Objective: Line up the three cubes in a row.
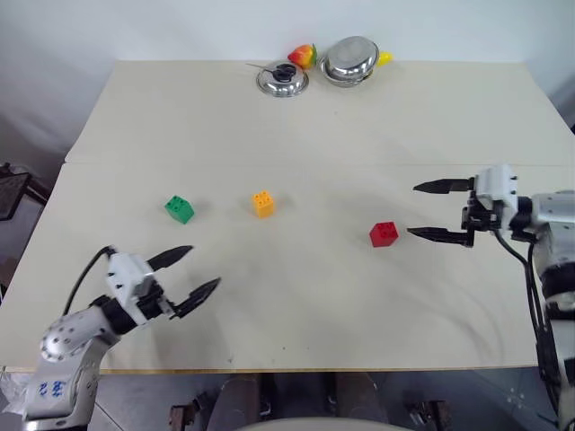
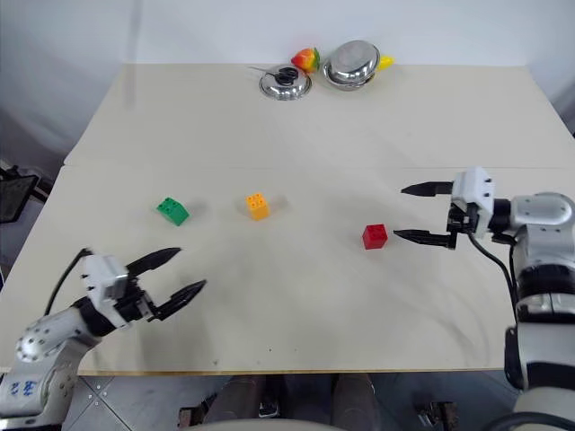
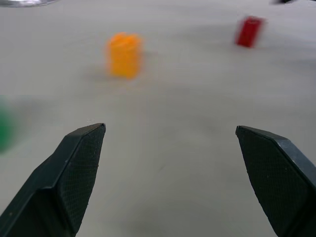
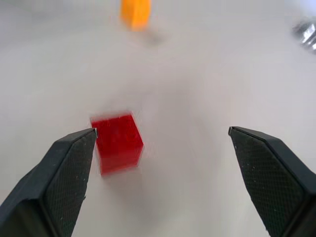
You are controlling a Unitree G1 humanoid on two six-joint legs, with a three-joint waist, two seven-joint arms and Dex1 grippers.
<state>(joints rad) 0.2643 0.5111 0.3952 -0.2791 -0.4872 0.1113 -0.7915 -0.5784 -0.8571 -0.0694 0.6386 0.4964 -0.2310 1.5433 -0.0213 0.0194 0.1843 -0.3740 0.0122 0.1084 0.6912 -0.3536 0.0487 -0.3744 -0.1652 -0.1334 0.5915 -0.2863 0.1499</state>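
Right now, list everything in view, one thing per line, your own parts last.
green cube: one, green, on the table's left part, free.
orange-yellow cube: one, orange-yellow, right of the green one, free.
red cube: one, red, further right and slightly nearer, free.
steel bowl: one, silver, far edge.
steel lid: one, silver with dark knob, beside the bowl.
toy fruit: one, red-yellow, far edge between lid and bowl.
table: one, cream.
left gripper: one, black fingers, open, near-left.
right gripper: one, black fingers, open, just right of the red cube.

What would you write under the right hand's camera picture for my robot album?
Open right gripper facing the red cube, orange-yellow cube beyond it.
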